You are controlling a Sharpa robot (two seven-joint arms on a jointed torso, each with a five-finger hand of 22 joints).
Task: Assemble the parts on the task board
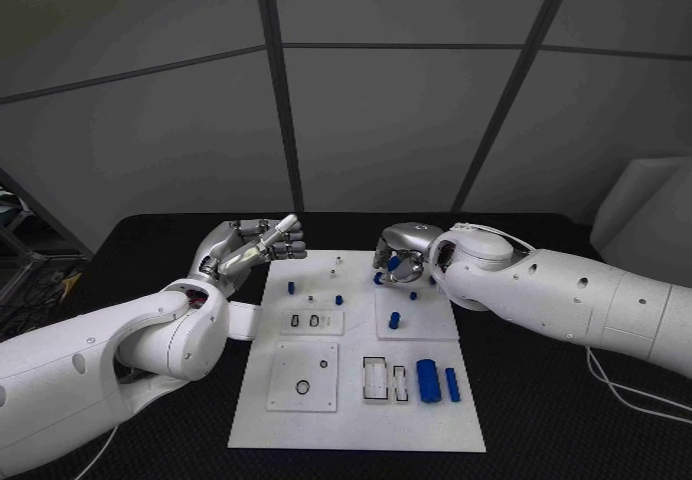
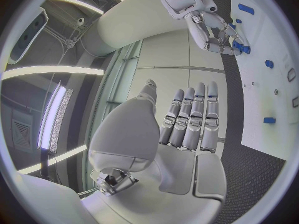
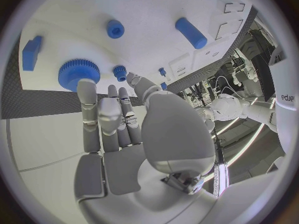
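Observation:
The white task board (image 1: 355,420) lies in the middle of the black table. My right hand (image 1: 405,257) hangs over its far end with the fingers curled down. In the right wrist view a fingertip (image 3: 87,87) lies at the rim of a large blue gear (image 3: 78,73) that sits flat on the board, and a small blue gear (image 3: 119,72) stands just past the thumb. The hand grips neither gear. My left hand (image 1: 258,245) is raised beside the board's far left corner, fingers straight and side by side, holding nothing. The left wrist view shows my right hand (image 2: 217,31) bent over blue pieces (image 2: 240,46).
A thick blue cylinder (image 1: 428,378) and a slimmer blue bar (image 1: 451,384) lie at the board's near right. Small blue pegs (image 1: 290,288) stand upright on its far half, one (image 1: 394,320) on a raised plate. A white cable (image 1: 627,385) trails at right.

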